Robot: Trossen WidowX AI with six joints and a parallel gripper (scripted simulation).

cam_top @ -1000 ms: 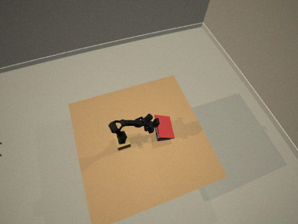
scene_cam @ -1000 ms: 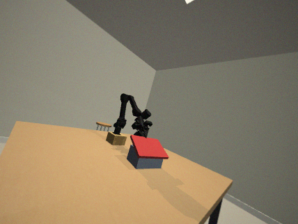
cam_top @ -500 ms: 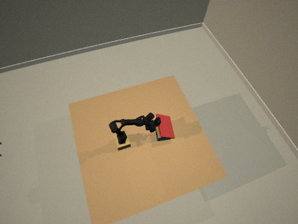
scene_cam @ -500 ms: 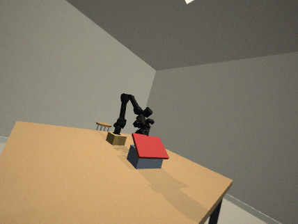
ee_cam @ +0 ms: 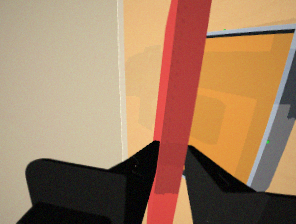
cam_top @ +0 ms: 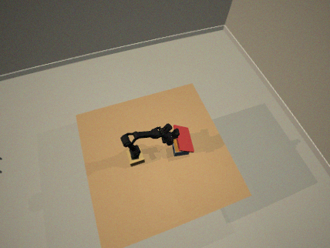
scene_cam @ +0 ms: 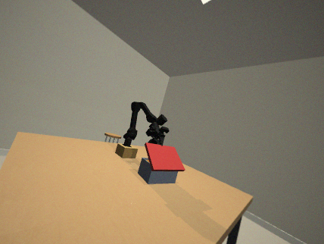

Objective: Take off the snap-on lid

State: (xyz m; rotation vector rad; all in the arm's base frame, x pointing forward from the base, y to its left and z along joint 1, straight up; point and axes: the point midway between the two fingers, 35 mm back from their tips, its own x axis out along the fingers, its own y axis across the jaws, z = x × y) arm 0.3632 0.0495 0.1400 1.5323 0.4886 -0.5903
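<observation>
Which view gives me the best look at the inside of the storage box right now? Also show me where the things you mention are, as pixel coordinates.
The wrist view: it looks past the raised lid [cam_top: 185,139] [scene_cam: 165,157] [ee_cam: 182,75] onto the orange interior. The top view shows only a sliver of orange inside the box [cam_top: 181,154] [scene_cam: 163,177] [ee_cam: 272,130]; the exterior view, mainly its blue outer walls.

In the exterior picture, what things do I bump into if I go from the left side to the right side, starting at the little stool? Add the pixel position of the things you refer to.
stool [scene_cam: 113,136] → tan block under the arm [cam_top: 137,162] [scene_cam: 126,151] → red lid [cam_top: 186,139] [scene_cam: 166,157] [ee_cam: 181,75] → black table leg [scene_cam: 234,230]

Tan table — blue box on it, seemingly flat.
</observation>
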